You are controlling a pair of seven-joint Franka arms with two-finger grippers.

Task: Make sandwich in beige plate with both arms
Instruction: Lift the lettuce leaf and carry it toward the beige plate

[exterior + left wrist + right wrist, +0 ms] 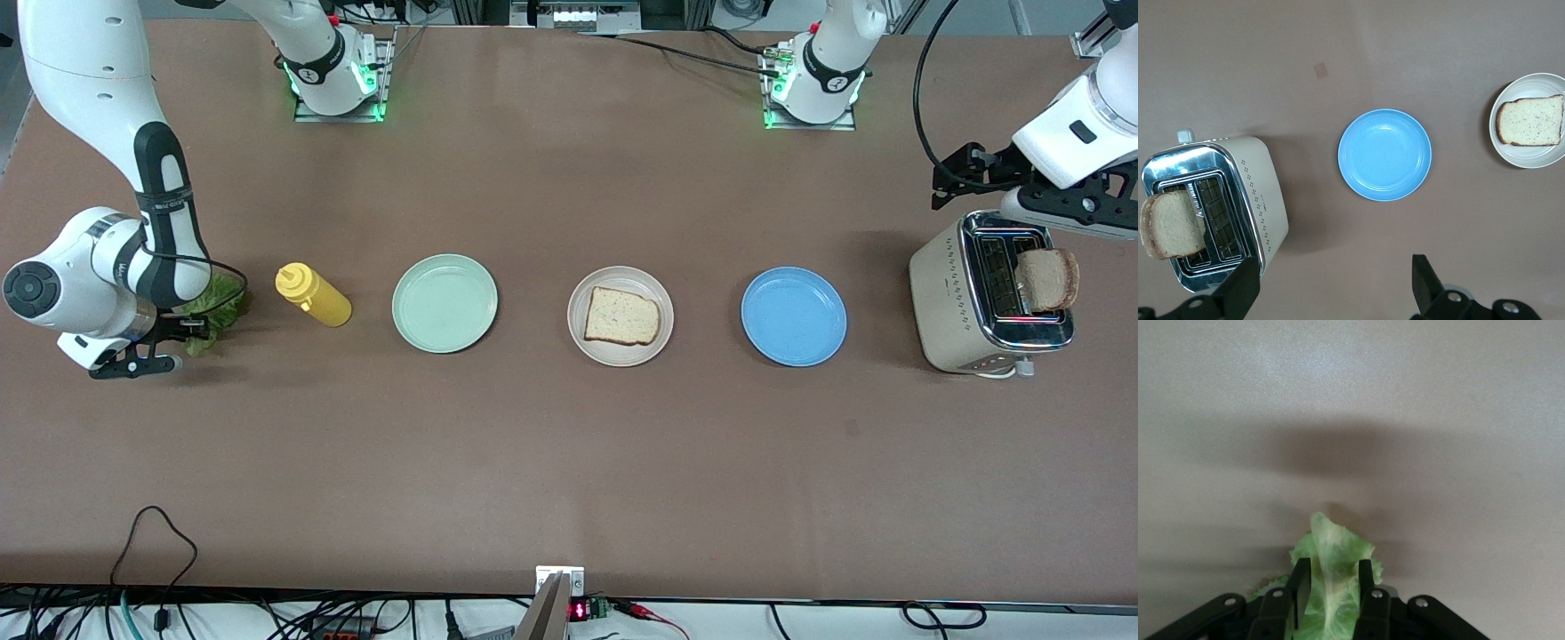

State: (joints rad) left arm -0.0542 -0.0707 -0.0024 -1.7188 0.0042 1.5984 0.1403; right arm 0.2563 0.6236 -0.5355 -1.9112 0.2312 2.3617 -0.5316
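Bread slice (621,316) lies in the beige plate (578,331) mid-worktop; another slice (1047,279) stands in the toaster (941,302). Right arm hides most of the lettuce (216,302).

Left wrist view: left claw (1335,283) gapes wide over the worktop.

Right wrist view: right claw (1334,585) is closing on the lettuce leaf, partly cut off.

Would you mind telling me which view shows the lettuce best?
The right wrist view: the lettuce fills the space between the right gripper's fingers. The front view shows only an edge beside the arm; the left wrist view shows none.
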